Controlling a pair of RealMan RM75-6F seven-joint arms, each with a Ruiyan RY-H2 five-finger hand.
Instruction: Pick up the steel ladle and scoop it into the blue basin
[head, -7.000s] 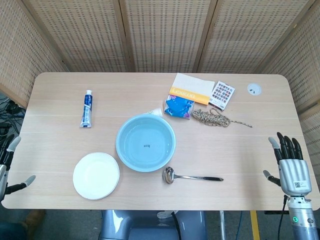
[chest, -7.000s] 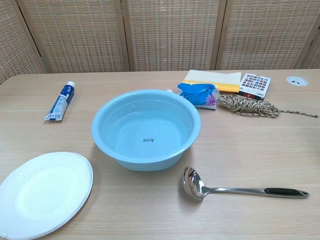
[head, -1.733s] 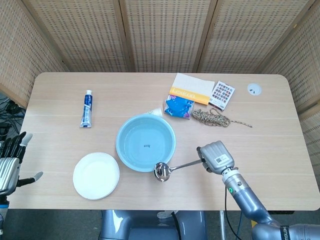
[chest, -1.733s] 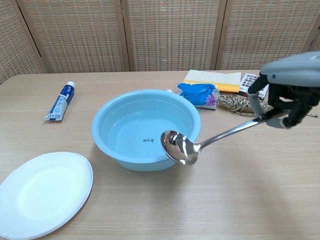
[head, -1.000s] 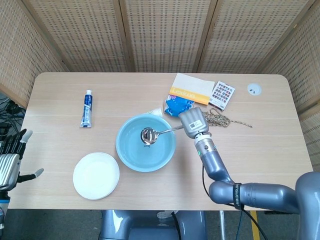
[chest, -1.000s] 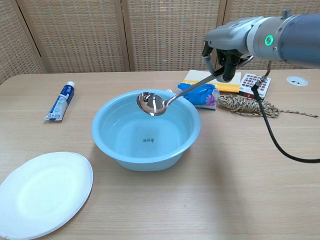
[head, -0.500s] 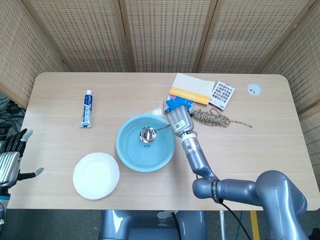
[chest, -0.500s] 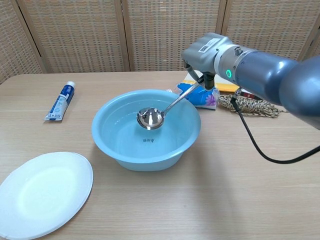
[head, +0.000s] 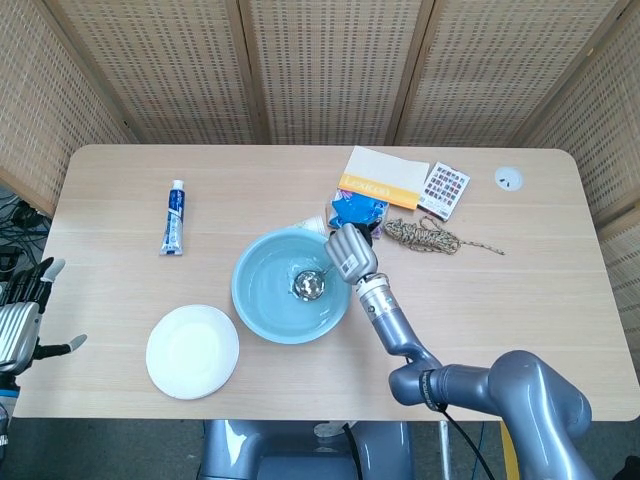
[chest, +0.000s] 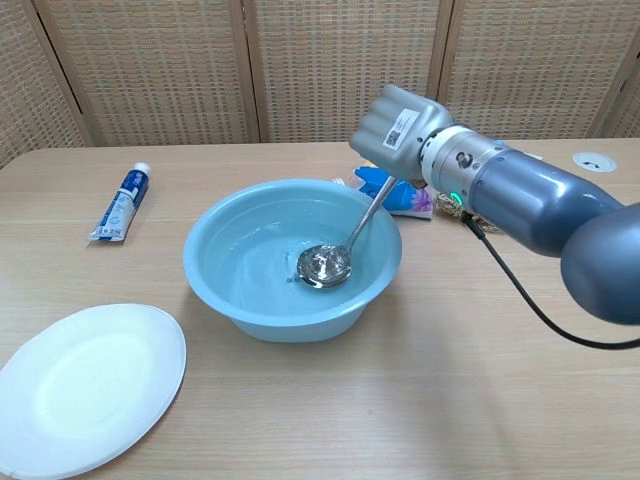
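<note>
Steel ladle (chest: 331, 258): bowl down inside the blue basin (chest: 232, 219), on its water-covered floor, handle slanting up over the rim into the right hand (chest: 398, 133), which grips it. Left hand (head: 24, 316), fingers apart, holds nothing off the table's left edge. White plate (chest: 85, 385) lies near the basin; toothpaste tube (chest: 121, 203), blue packet (chest: 400, 191) and twine (chest: 500, 211) lie behind.

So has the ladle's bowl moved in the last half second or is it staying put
Yes. The ladle bowl has dropped lower and shifted right inside the blue basin, now down near the basin floor, held by the right hand.
</note>
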